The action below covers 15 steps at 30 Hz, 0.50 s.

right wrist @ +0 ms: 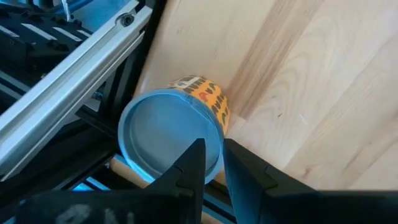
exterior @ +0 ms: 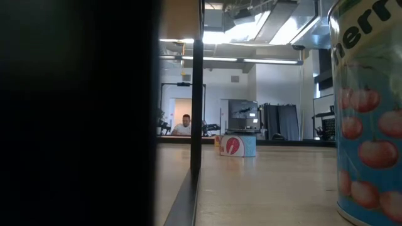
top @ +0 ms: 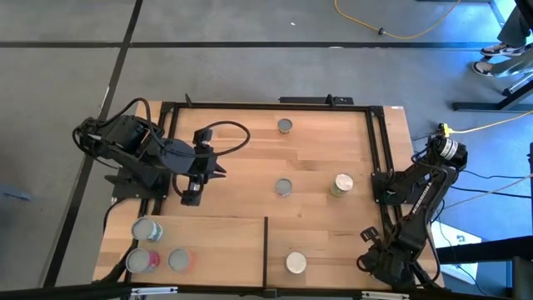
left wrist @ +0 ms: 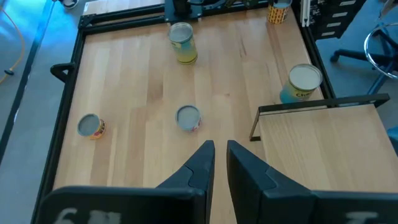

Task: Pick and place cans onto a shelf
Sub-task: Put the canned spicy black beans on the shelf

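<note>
Left end effector [top: 192,193] hovers empty over the table [top: 250,150], fingers nearly closed. Right end effector [right wrist: 210,163], likewise narrowly parted, half hides a can [right wrist: 171,137] at five o'clock.

The left arm [top: 141,150] is being held out from the table's left edge toward its middle, elbow folded, wrist levelled. The left gripper [top: 193,193] is being kept above the board — its two dark fingers [left wrist: 200,163] drawn near each other with only a thin gap between them, nothing being held. The right arm [top: 416,200] is being kept folded at the table's right edge, its gripper [right wrist: 210,163] pointed downward — fingers likewise narrowly parted.
</note>
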Motion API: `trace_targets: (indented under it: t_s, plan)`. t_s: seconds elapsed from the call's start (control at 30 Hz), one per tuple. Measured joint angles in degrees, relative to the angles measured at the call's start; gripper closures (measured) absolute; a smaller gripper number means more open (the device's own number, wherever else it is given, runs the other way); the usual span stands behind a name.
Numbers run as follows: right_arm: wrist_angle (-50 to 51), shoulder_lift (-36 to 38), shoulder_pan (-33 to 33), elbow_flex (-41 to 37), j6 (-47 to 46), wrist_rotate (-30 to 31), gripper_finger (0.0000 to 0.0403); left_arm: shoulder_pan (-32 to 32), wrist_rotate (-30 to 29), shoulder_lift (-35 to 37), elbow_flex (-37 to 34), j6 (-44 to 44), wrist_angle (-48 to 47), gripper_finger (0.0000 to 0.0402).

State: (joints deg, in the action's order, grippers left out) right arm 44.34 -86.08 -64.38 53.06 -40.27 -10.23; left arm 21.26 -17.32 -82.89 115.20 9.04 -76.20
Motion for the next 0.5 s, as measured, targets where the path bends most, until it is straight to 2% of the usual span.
trace_targets:
  t_s: [0.17, 0.5]
  plan:
    - [0.20, -0.10, 0.00, 0.01, 0.02, 2.32, 0.0339, 0.00, 0.00, 0.00, 0.00, 0.00, 0.00, 0.0367]
    - [0.22, -0.26, 0.00, 0.00, -1.49, 2.21, 0.0339, 0.00, 0.00, 0.00, 0.04, 0.02, 0.01, 0.0369]
